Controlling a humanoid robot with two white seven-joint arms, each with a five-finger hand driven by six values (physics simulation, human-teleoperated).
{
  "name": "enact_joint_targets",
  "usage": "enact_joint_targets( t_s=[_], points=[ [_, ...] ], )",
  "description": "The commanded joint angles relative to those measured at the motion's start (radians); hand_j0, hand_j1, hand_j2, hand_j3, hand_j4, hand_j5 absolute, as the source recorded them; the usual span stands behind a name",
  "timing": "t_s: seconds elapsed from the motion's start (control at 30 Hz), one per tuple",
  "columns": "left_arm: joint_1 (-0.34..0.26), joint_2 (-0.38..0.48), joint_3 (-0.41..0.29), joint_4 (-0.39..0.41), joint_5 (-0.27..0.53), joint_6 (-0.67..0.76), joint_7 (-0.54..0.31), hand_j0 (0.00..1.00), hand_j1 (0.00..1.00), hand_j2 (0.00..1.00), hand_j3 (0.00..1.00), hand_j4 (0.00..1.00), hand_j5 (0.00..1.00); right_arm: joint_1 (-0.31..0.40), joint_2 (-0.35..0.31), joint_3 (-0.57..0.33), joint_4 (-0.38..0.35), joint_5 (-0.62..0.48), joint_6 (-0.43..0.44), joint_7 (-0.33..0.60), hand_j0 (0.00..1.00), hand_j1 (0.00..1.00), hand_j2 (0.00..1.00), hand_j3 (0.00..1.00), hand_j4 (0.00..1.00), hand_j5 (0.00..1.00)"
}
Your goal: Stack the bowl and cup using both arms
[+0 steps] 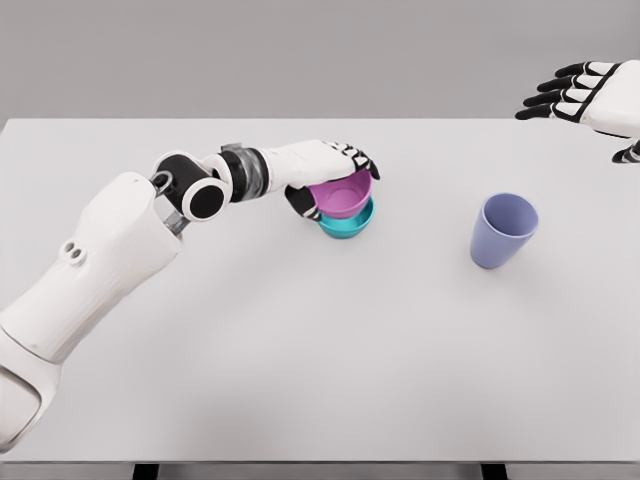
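Left hand (330, 165) grips glossy pink plastic bowl (342, 195), nesting it into teal plastic bowl (350, 222); lavender plastic cup (503, 230) stands right of teal bowl; right hand (585, 95), fingers spread, hovers beyond the cup.

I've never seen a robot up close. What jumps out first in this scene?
Most striking is the left robot hand, reaching across the white table and gripping a pink bowl that sits in a teal bowl. To the right stands a lone lavender cup, and the right robot hand hovers open at the upper right corner.
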Motion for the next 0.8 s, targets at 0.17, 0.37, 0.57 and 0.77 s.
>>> enact_joint_targets(
  t_s=[0.17,0.37,0.57,0.77],
  points=[
    [-0.002,-0.014,-0.001,0.019,0.002,-0.001,0.002,0.71,0.71,0.71,0.71,0.71,0.71,0.000,-0.003,0.000,0.000,-0.004,0.003,-0.001,1.00,1.00,1.00,1.00,1.00,1.00],
    [-0.003,-0.014,-0.007,0.021,0.002,-0.001,0.002,0.97,0.97,0.97,0.97,0.97,0.97,0.000,-0.007,0.000,0.002,-0.004,0.003,-0.001,1.00,1.00,1.00,1.00,1.00,1.00],
    [-0.009,-0.016,-0.005,0.021,0.005,-0.001,0.002,1.00,1.00,1.00,1.00,1.00,1.00,0.023,-0.050,-0.005,0.002,-0.004,0.003,-0.001,1.00,1.00,1.00,1.00,1.00,1.00],
    [-0.009,-0.011,-0.005,0.013,0.013,-0.001,0.002,1.00,1.00,1.00,1.00,1.00,1.00,0.046,-0.038,-0.060,0.006,-0.021,0.003,-0.001,1.00,1.00,1.00,1.00,1.00,1.00]
  ],
)
